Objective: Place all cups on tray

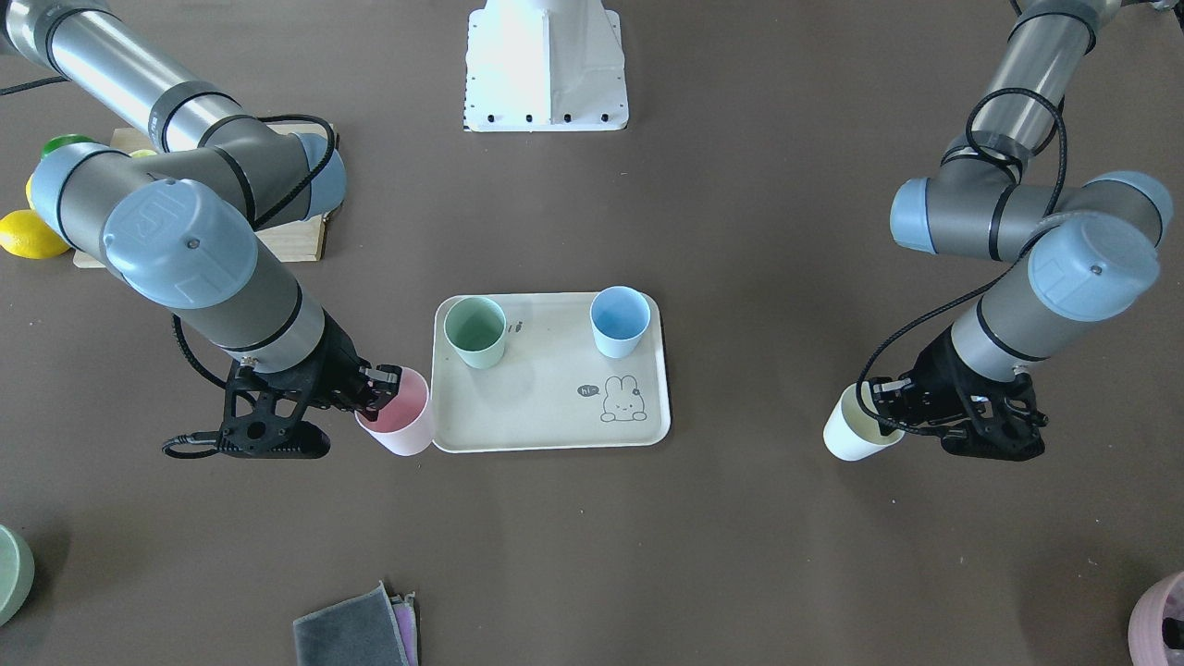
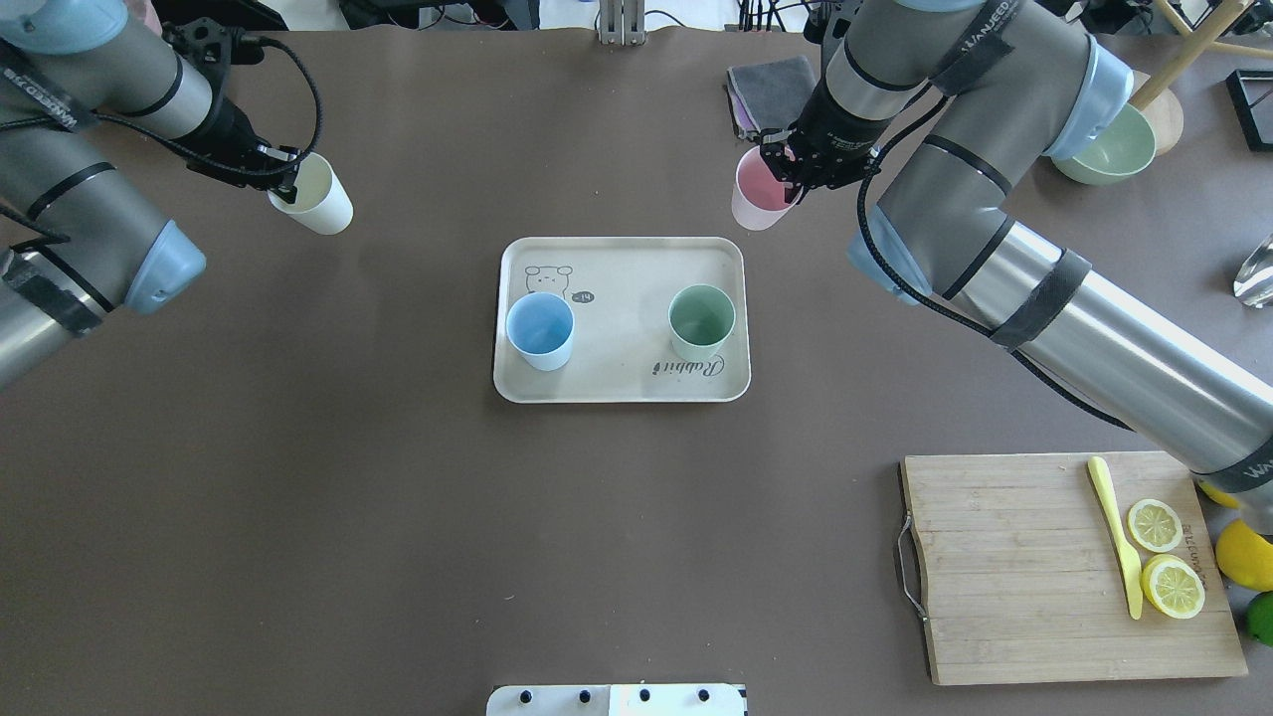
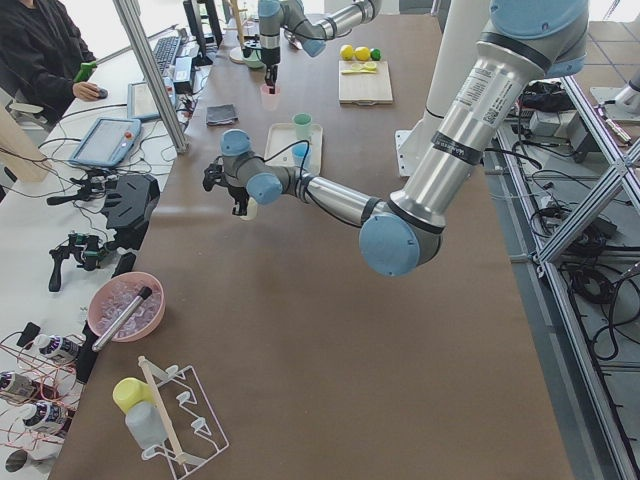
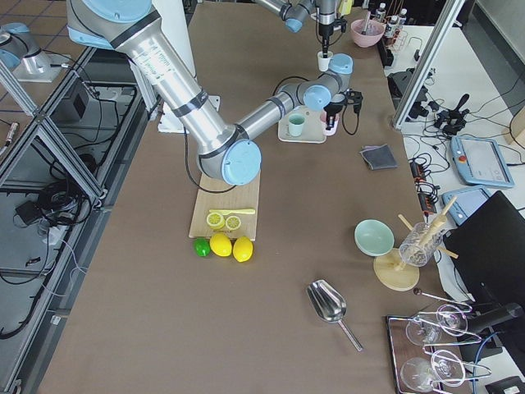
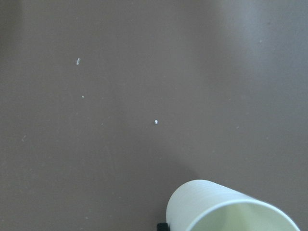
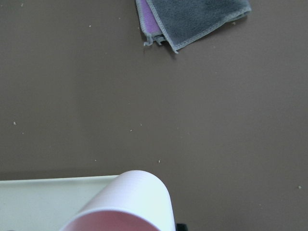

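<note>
So, the mint green cup (image 2: 701,323) and light blue cup (image 2: 540,331) are on your tray (image 2: 622,261); the right jaws grip the pink cup (image 2: 754,206), the left jaws the cream cup (image 2: 320,206).

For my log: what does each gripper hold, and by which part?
Left gripper holds the cream cup by its rim; right gripper the pink cup likewise.

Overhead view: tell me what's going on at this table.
The robot is gathering cups onto the beige tray. The mint green cup and the light blue cup stand upright on it. The right gripper grips the pink cup by its rim beside the tray's far corner. The left gripper grips the cream cup by its rim, tilted, well off to the tray's side. Two cups are placed and two are not yet.
</note>
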Controlling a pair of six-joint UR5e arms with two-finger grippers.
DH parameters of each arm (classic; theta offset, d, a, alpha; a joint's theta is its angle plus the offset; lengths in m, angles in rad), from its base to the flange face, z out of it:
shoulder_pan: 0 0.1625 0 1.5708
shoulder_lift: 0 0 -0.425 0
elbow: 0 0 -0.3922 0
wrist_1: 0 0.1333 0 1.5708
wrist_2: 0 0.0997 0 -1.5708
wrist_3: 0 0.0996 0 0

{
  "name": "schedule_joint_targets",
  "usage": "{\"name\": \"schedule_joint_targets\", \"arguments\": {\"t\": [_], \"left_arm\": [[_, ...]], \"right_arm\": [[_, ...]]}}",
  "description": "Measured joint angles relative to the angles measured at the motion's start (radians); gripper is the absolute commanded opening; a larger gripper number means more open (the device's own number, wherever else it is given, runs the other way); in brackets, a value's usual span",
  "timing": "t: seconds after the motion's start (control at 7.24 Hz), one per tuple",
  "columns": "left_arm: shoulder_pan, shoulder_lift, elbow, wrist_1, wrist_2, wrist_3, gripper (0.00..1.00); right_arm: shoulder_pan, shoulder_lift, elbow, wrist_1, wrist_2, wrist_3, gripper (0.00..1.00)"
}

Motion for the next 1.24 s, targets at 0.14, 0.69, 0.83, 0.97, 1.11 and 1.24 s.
{"name": "schedule_joint_targets", "arguments": {"t": [0.14, 0.69, 0.83, 0.97, 1.11, 1.24], "left_arm": [[0.005, -0.048, -0.001, 0.028, -0.006, -0.054, 0.00], [0.075, -0.132, -0.029, 0.046, -0.001, -0.240, 0.00], [0.093, -0.137, -0.046, 0.047, 0.002, -0.277, 0.00], [0.110, -0.141, -0.058, 0.048, 0.008, -0.304, 0.00], [0.128, -0.146, -0.063, 0.049, 0.021, -0.325, 0.00], [0.154, -0.151, -0.065, 0.050, 0.048, -0.343, 0.00]], "right_arm": [[-0.025, 0.004, -0.007, 0.015, -0.010, 0.004, 0.00], [-0.108, 0.031, -0.048, 0.051, -0.060, 0.032, 0.00], [-0.119, 0.037, -0.071, 0.081, -0.064, 0.043, 0.38], [-0.125, 0.039, -0.083, 0.101, -0.065, 0.062, 0.99], [-0.127, 0.042, -0.089, 0.110, -0.066, 0.079, 1.00], [-0.123, 0.048, -0.090, 0.115, -0.065, 0.101, 1.00]]}}
